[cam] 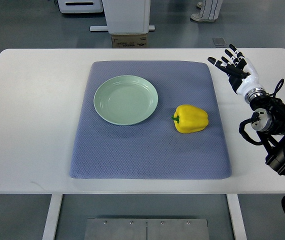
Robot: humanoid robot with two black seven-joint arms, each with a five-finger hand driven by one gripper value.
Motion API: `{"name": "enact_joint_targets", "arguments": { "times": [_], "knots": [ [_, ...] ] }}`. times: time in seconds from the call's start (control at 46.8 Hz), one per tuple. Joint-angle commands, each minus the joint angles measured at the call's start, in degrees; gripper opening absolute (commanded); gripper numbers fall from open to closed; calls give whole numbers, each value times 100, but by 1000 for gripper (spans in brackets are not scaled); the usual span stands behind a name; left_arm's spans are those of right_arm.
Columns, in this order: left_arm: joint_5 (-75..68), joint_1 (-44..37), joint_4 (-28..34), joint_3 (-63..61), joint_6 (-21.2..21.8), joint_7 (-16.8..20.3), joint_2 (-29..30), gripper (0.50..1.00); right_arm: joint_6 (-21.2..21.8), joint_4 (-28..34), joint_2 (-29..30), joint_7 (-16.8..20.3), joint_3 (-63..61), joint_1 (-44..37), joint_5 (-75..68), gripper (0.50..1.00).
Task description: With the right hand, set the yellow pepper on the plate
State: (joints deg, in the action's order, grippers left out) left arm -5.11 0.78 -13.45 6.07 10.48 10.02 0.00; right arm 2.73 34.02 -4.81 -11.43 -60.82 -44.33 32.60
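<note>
A glossy yellow bell pepper (191,119) with a green stem lies on its side on the blue-grey quilted fabric mat (132,155), just right of the empty pale green round plate (126,100), not touching it. The right hand (236,66) hovers over the white surface (32,125) beyond the mat's far right corner, fingers spread, grasping nothing.

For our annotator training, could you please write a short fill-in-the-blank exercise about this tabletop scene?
1. The yellow pepper lies on the mat, to the picture's ____ of the plate.
2. The plate's colour is pale ____.
3. The right robot hand has its fingers spread and holds ____.
4. The pepper's green stem points toward the ____.

Missing words: right; green; nothing; plate.
</note>
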Motion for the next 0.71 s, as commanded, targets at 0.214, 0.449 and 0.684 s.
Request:
{"name": "enact_joint_targets", "arguments": {
  "times": [0.214,0.449,0.684],
  "knots": [
    [1,2,0,0,-2,0,0,1000,35,17,-12,-8,325,-32,0,1000],
    [1,2,0,0,-2,0,0,1000,26,17,-12,-8,342,-40,-255,998],
    [1,2,0,0,6,0,0,1000,26,44,-12,-8,342,-49,-263,1000]
  ]
}}
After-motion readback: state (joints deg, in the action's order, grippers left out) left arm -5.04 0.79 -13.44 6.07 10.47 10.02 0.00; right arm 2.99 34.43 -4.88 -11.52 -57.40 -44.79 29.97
